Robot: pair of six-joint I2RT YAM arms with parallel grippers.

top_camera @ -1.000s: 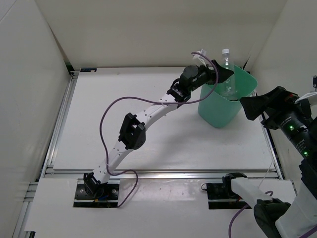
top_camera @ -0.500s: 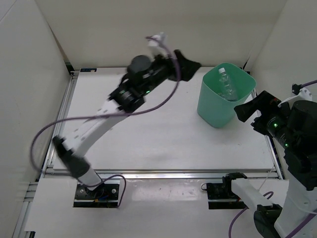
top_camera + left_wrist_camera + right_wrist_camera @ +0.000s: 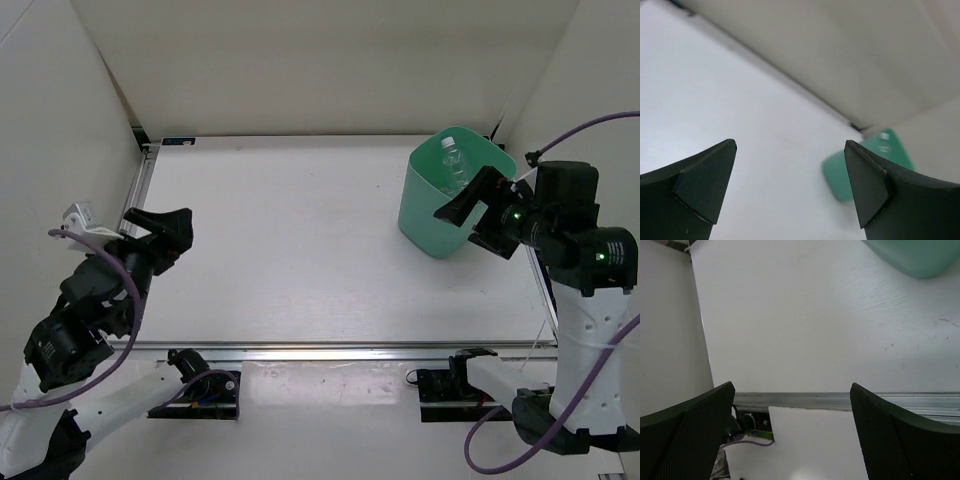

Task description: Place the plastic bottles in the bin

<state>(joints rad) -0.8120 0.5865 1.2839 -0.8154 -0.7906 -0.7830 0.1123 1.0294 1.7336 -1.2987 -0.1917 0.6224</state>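
Observation:
The mint-green bin (image 3: 428,215) stands at the table's far right. Inside it lies a clear plastic bottle (image 3: 455,165) with a white cap; the rest of the bin's inside is hidden. My left gripper (image 3: 160,238) hangs open and empty over the table's left edge, far from the bin. In the left wrist view the bin (image 3: 840,175) is a blurred green shape beyond the open left gripper (image 3: 790,190). My right gripper (image 3: 458,226) is open and empty just in front of the bin's near right side. The right wrist view shows the bin's base (image 3: 920,260) at the top right.
White walls close in the table on the left, back and right. A metal rail (image 3: 840,401) runs along the table's near edge, with the arm bases (image 3: 195,385) below it. A purple cable (image 3: 120,330) loops by the left arm.
My left arm has swung back from above the bin to the table's left edge. The bottle that stood upright above the bin's rim now lies inside it. My right gripper moved left, closer to the bin.

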